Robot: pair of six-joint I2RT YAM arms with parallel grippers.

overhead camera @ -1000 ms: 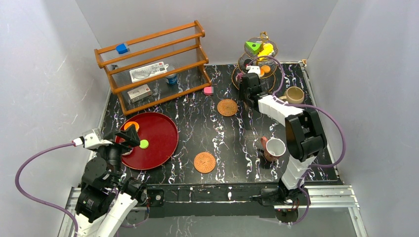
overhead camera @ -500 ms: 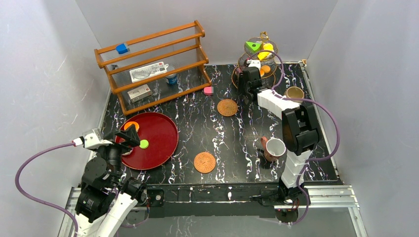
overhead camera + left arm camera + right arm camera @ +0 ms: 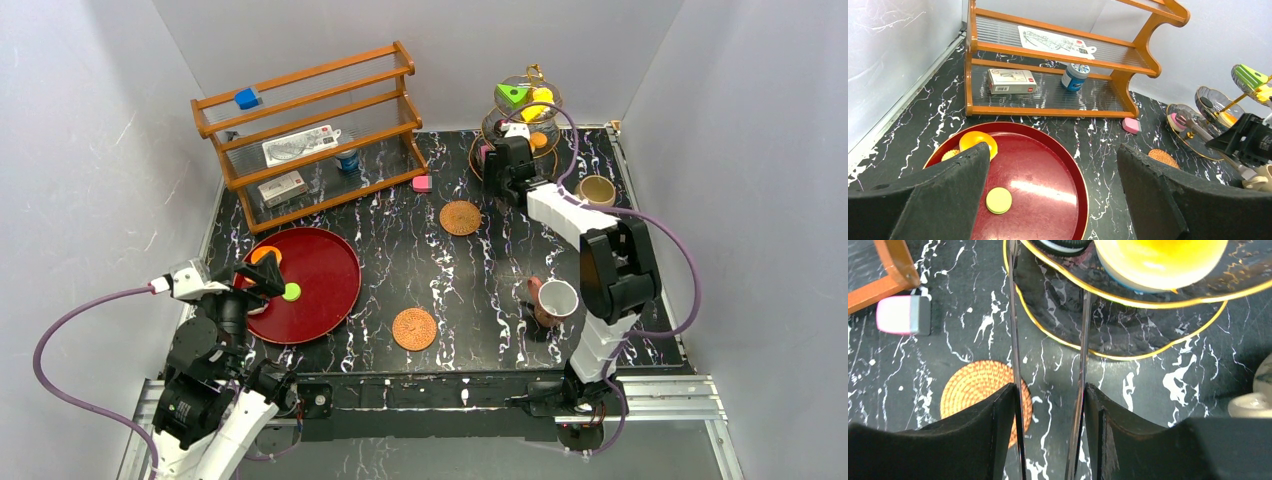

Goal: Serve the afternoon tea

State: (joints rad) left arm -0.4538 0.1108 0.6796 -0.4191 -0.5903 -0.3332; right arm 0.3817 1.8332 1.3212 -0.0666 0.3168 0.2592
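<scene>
The right arm stretches far across the black, white-veined marble-look table point(image 3: 440, 270), forearm low. The right gripper point(image 3: 1048, 390) is at the foot of the tiered stand point(image 3: 1128, 325), a gold wire frame carrying smoky glass plates. Its matte black jaws stand partly apart, with metal tongs held between them. A green wedge point(image 3: 513, 95) and a yellow piece point(image 3: 541, 100) sit on the top tier. One round woven coaster point(image 3: 980, 395) lies flat near the stand, and a second coaster point(image 3: 414, 328) lies toward the front edge. The beige mug point(image 3: 597, 190) stands right of the forearm, and the pinkish-brown cup point(image 3: 553, 300) sits mouth up near that arm's base. The left arm is folded close. The left gripper point(image 3: 1053, 150) is spread wide and empty above the glossy red round tray point(image 3: 1058, 210), which holds an orange cookie point(image 3: 978, 141) and a flat yellow-green disc point(image 3: 998, 200).
</scene>
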